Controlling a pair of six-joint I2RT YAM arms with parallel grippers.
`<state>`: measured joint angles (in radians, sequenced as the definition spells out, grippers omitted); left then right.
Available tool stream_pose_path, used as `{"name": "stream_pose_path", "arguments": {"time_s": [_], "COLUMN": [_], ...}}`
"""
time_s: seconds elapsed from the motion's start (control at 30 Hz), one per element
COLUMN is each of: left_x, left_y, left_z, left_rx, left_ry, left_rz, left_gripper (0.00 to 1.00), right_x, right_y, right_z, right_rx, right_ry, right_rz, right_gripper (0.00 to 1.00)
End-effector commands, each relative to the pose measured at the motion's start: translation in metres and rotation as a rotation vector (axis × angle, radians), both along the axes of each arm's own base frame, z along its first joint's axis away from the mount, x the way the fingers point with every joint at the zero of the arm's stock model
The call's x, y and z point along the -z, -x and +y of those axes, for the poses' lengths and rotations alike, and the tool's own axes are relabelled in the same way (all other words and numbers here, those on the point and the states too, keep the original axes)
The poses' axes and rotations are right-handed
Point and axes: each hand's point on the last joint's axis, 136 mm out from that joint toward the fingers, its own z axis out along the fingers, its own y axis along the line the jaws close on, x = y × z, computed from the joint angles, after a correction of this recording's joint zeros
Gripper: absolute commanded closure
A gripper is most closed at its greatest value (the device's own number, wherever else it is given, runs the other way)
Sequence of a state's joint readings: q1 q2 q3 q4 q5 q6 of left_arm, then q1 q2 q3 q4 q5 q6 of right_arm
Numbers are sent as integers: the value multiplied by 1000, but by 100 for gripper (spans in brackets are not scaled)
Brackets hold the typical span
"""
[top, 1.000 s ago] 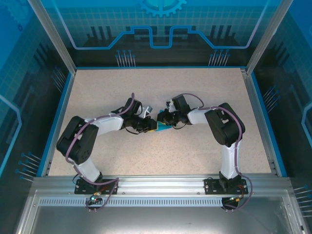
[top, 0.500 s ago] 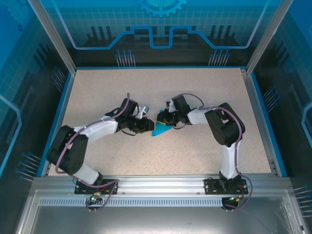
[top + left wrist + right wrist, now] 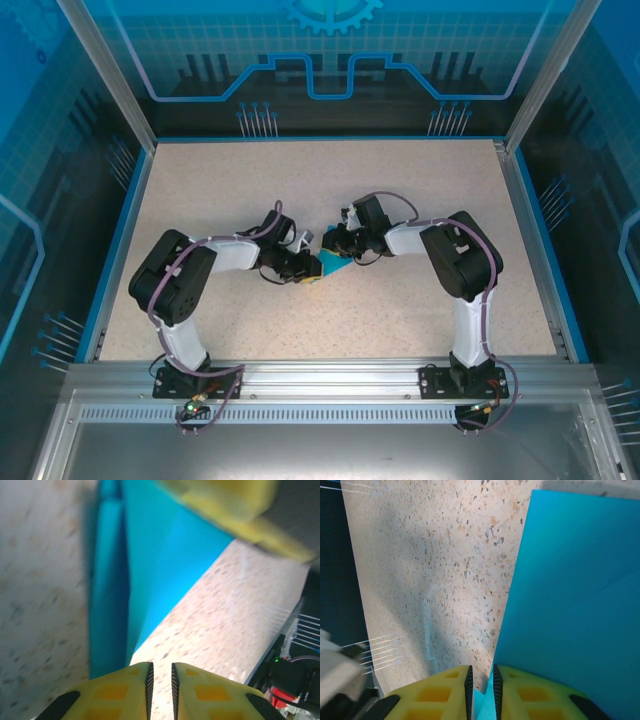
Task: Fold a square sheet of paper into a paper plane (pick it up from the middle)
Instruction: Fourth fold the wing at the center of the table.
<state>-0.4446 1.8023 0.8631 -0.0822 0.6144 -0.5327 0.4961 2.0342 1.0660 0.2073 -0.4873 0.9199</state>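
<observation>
The teal-blue paper [image 3: 338, 264] lies partly folded on the speckled table, at mid-table between the two grippers. In the left wrist view it is a folded wedge [image 3: 150, 565] with a darker flap along its left side. My left gripper [image 3: 312, 266] sits at its left corner. Its yellow fingers [image 3: 160, 664] are shut to a thin slit, with bare table showing in the slit. My right gripper [image 3: 328, 244] rests on the paper's far end, and its yellow finger [image 3: 235, 505] lies on the sheet. Its jaws [image 3: 481, 667] are shut to a slit, with the paper's edge [image 3: 575, 590] running under them.
A blue rim [image 3: 130, 215] borders the table, with blue glass walls beyond. The aluminium base rail [image 3: 330, 378] runs along the near edge. Both forearms lie low over the table on either side of the paper.
The left arm drew back with its elbow out to the left, then came in again to the right, lowering its gripper. Its gripper stays at the paper's left corner. The right arm has not moved.
</observation>
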Motion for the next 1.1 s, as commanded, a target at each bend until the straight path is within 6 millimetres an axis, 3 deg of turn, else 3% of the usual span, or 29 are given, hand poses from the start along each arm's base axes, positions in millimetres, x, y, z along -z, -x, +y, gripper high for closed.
{"name": "stream_pose_path", "arguments": {"time_s": [0.0,0.17,0.27,0.43,0.53,0.77,1.07], "left_x": [24,32,3,-68,-84,-64,-12], "left_y": [33,48,39,10,-6,-38,-40], "left_z": [18,32,24,21,13,-17,-14], "left_rx": [47,34,6,-66,-72,-47,-51], "left_ry": [-91,-155,-81,12,45,122,31], "left_rz": [94,134,53,-157,-197,-145,-90], "left_gripper": [80,82,83,80,79,81,83], "right_x": [52,53,53,54,54,50,49], "right_y": [28,28,28,27,27,25,24], "right_z": [-31,-32,-31,-30,-29,-27,-25], "right_rx": [39,39,40,41,42,47,48], "right_ry": [143,146,143,137,136,126,111], "right_rz": [152,152,152,156,156,149,150], "right_gripper": [78,78,78,78,78,78,77]}}
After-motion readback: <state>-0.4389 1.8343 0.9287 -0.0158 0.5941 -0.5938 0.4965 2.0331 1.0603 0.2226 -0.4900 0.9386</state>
